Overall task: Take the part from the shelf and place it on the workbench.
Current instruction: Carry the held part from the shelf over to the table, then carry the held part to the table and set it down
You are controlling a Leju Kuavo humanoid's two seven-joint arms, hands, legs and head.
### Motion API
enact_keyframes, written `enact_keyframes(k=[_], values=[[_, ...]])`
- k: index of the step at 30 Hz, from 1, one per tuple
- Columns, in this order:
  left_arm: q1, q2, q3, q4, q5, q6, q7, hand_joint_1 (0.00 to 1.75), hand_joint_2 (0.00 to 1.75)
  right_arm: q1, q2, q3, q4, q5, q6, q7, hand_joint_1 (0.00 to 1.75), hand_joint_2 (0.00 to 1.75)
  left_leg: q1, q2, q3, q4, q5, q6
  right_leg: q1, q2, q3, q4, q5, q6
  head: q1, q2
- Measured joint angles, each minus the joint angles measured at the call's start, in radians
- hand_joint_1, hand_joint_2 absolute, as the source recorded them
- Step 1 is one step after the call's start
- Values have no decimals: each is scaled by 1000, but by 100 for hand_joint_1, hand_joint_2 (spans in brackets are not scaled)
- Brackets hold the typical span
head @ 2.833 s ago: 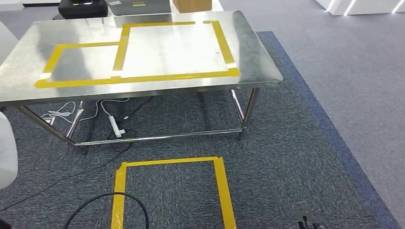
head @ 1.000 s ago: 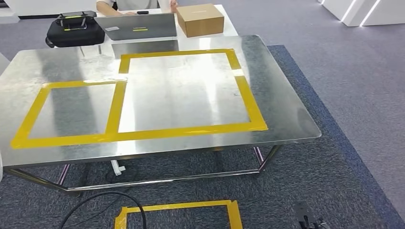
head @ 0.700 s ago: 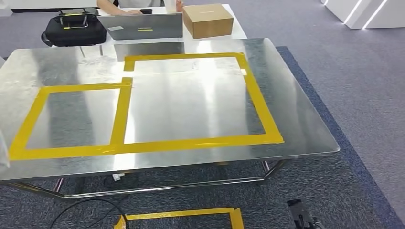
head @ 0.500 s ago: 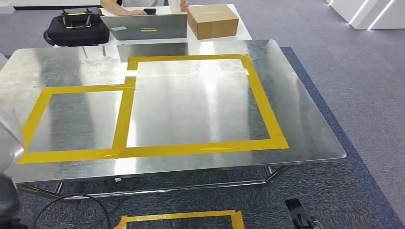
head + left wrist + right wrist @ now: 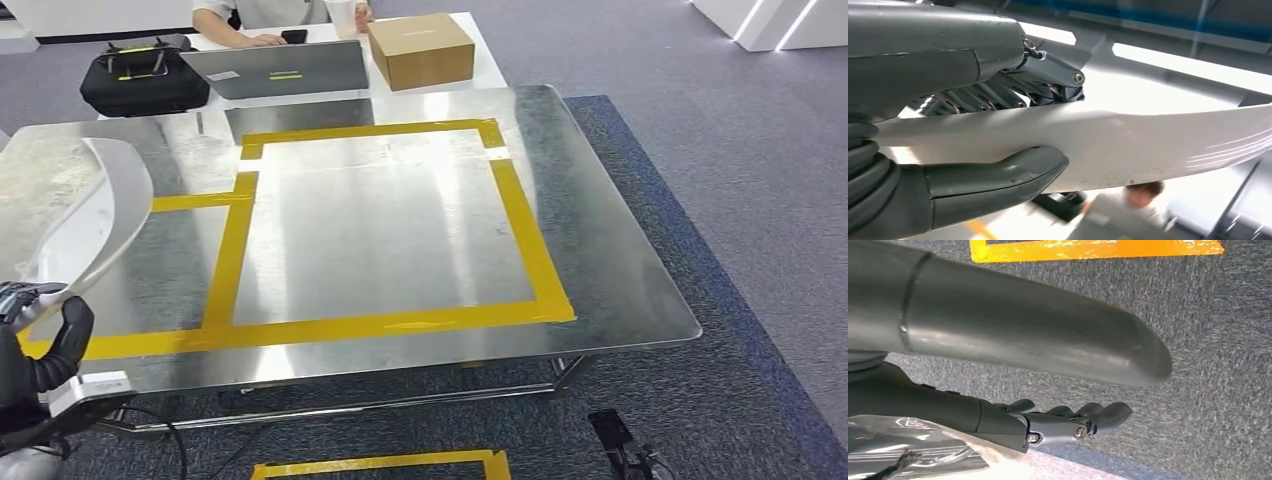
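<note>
One white part (image 5: 95, 215) gripped in left hand (image 5: 40, 350), right hand (image 5: 1068, 422) empty, one workbench (image 5: 600, 250).

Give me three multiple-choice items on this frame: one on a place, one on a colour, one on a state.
1. Where is the cardboard box?
A. on the white desk beyond the workbench
B. inside the taped square
C. on the carpet

2. What colour is the tape on the workbench?
A. blue
B. yellow
C. red

3. What is the left hand doing?
A. hanging open
B. pressing on the workbench
C. gripping the white part

Key: 1 A, the box sits beside the laptop on the desk past the workbench. 2 B, the tape outlining the squares is yellow. 3 C, the left hand has thumb and fingers closed on the part.
</note>
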Motion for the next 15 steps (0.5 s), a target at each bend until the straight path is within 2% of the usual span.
enact_keyframes(k=[2,3,4,6,8,10,12,13,14,15], values=[[-65,11,7,114,11,-22,-14,175,175,-6,1,9,0,9,11,9,0,0,-4,0,48,-126,79,16,5,0,8,-1,-6,2,1,0],[-100,13,8,174,11,-28,-22,175,175,-12,2,13,0,12,16,14,0,0,-7,0,70,-178,100,23,7,0,9,-1,-7,5,1,0],[-135,14,7,232,8,-30,-28,175,175,-17,4,18,0,14,21,17,0,0,-10,0,82,-211,107,30,8,0,7,-2,-7,9,1,0],[-192,14,5,325,-1,-31,-31,175,175,-26,6,26,0,14,27,20,0,0,-12,1,87,-233,100,35,7,0,3,-7,-5,18,1,0],[-246,11,-2,410,-17,-31,-19,175,175,-34,8,31,0,13,34,18,0,0,-7,2,96,-253,104,38,6,-1,-4,-4,-12,30,1,0],[-309,3,-15,508,-41,-28,6,175,175,-46,8,36,0,12,42,17,0,0,0,4,105,-269,110,43,5,0,-44,64,-45,40,4,0],[-368,-6,-28,606,-62,-21,26,175,175,-59,8,42,0,11,48,18,0,0,0,4,106,-270,109,46,2,0,-122,198,-90,49,5,0],[-391,-10,-33,649,-68,-17,30,175,175,-62,8,44,0,11,49,18,0,0,1,5,106,-269,108,46,0,-1,-157,247,-96,52,6,0],[-409,-14,-38,688,-72,-14,33,175,175,-64,8,45,0,10,50,18,0,0,2,5,108,-269,106,45,-1,-1,-176,264,-83,56,6,0],[-424,-17,-42,721,-74,-11,33,175,175,-65,8,47,0,10,51,19,0,0,4,5,112,-268,102,43,-2,-2,-175,239,-49,58,6,0]])
